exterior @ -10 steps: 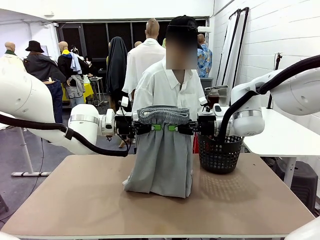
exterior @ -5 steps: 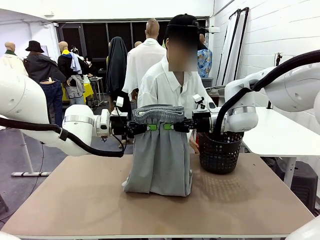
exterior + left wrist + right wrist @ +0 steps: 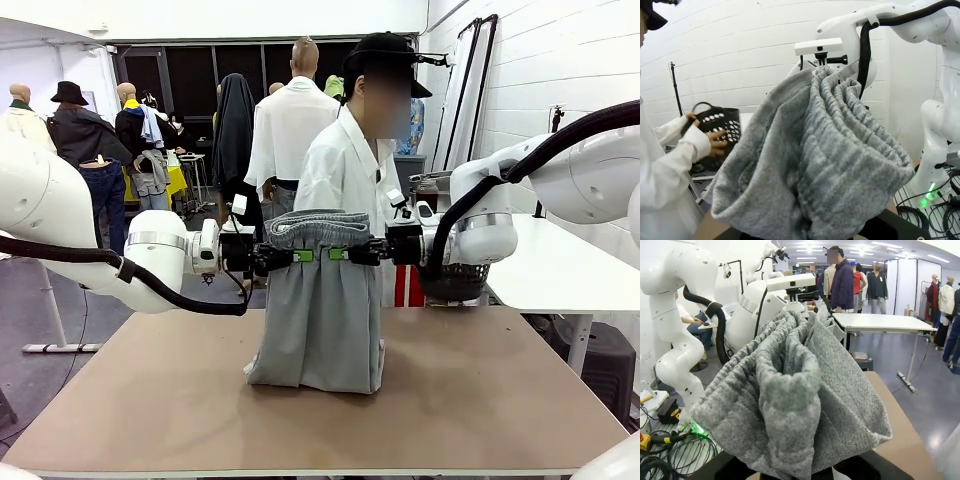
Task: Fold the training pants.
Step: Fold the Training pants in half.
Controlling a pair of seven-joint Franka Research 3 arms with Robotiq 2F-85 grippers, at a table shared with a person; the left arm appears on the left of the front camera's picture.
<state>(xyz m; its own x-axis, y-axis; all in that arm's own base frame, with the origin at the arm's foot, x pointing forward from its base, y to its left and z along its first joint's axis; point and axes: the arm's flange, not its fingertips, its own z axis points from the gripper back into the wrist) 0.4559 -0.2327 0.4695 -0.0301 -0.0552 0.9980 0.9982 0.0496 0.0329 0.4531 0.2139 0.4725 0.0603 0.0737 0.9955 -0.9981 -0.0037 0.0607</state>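
The light grey training pants [image 3: 320, 310] hang upright between my two arms, and their lower end rests bunched on the table [image 3: 480, 400]. My left gripper [image 3: 298, 256] is shut on the gathered waistband from the left. My right gripper [image 3: 342, 254] is shut on it from the right, the green pads close together. In the left wrist view the ribbed waistband [image 3: 840, 150] bulges over my own fingers and hides them. The same happens with the cloth [image 3: 790, 390] in the right wrist view.
A person in a white shirt [image 3: 345, 175] stands at the far side and holds the black mesh basket [image 3: 455, 283] off the table, behind my right arm; their hands [image 3: 717, 145] grip it. A white side table [image 3: 560, 270] stands at the right.
The person has lifted the black basket off the table and shifted to the right. My grippers shifted slightly to the left early on and have held still since, with the pants hanging as before.
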